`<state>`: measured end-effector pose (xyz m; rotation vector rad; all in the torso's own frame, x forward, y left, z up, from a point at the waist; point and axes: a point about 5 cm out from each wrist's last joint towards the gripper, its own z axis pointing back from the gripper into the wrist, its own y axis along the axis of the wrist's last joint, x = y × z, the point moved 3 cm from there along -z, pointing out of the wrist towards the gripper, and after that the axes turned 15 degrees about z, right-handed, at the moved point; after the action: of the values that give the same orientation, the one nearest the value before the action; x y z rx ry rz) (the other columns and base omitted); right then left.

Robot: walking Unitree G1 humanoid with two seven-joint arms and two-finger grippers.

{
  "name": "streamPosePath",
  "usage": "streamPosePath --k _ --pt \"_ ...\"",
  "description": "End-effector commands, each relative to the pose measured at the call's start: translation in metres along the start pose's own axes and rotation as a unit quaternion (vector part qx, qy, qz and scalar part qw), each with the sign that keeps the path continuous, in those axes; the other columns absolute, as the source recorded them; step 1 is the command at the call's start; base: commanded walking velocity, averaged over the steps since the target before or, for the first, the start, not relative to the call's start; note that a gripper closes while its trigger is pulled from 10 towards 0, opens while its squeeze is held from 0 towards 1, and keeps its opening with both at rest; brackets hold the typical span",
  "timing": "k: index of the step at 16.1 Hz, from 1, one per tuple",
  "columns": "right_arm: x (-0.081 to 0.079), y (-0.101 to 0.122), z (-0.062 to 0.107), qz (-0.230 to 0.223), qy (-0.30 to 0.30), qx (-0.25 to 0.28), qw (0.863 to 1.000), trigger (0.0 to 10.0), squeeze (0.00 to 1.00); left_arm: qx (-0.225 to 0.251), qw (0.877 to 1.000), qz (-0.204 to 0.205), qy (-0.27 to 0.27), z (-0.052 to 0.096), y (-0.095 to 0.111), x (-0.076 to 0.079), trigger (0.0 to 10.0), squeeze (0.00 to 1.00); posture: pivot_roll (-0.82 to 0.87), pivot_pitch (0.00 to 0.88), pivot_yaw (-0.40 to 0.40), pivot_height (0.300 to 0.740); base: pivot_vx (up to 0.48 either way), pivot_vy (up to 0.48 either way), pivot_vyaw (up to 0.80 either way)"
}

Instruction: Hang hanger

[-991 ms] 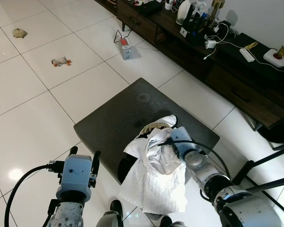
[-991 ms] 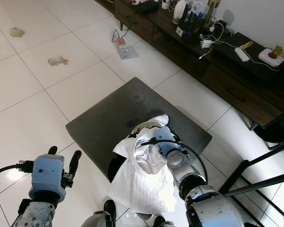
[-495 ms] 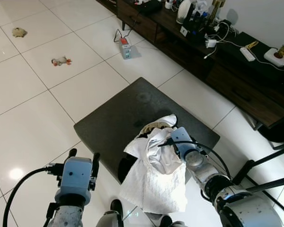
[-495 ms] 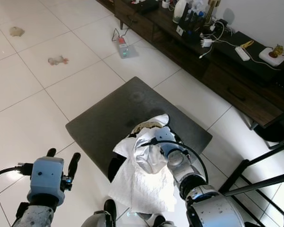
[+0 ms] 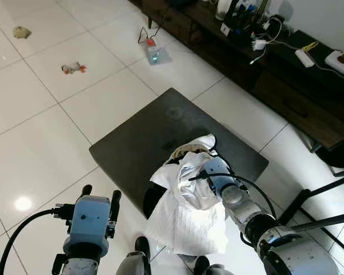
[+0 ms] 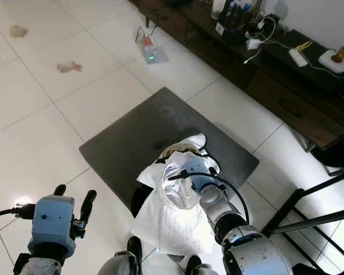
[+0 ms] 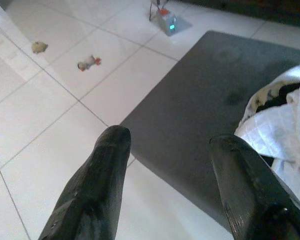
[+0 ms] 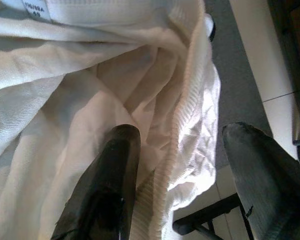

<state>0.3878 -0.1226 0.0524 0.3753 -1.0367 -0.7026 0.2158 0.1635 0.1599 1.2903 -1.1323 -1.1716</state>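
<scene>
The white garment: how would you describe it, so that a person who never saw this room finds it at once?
Find the dark low table on the white tiled floor. The white garment lies crumpled at its near edge and hangs down over it, with the right gripper at its folds. It is quilted, with a ribbed hem.

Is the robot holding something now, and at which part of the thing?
Nothing is gripped. The right end effector is open, one finger pushed into the folds of the white garment. The left end effector is open above the floor.
</scene>
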Motion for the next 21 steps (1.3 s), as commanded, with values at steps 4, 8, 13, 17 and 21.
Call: streamPosePath --k 4,8,13,17,21 --pt "-0.011 -0.014 0.001 -0.002 0.012 -0.023 1.000 10.0 0.00 -0.008 1.000 -0.010 -0.004 0.011 0.004 0.002 10.0 0.00 0.34 0.457 -0.062 0.740 0.000 0.000 0.00" --pt "-0.004 -0.011 0.001 0.032 -0.023 -0.013 0.999 4.6 0.00 -0.015 1.000 -0.012 -0.002 0.016 0.004 0.001 10.0 0.00 0.36 0.471 -0.056 0.740 0.000 0.000 0.00" --pt "-0.011 -0.018 0.002 0.020 -0.012 -0.022 0.999 0.0 0.00 -0.019 1.000 -0.015 -0.001 0.018 0.005 0.000 10.0 0.00 0.36 0.472 -0.052 0.740 0.000 0.000 0.00" --pt "-0.013 -0.023 0.003 0.015 -0.010 -0.031 0.999 0.0 0.00 -0.021 1.000 -0.015 -0.002 0.017 0.004 0.001 10.0 0.00 0.36 0.466 -0.050 0.740 0.000 0.000 0.00" --pt "-0.012 -0.026 0.003 0.008 -0.015 -0.036 0.999 0.0 0.00 -0.020 1.000 -0.014 -0.004 0.017 0.004 0.002 10.0 0.00 0.36 0.458 -0.053 0.740 0.000 0.000 0.00"
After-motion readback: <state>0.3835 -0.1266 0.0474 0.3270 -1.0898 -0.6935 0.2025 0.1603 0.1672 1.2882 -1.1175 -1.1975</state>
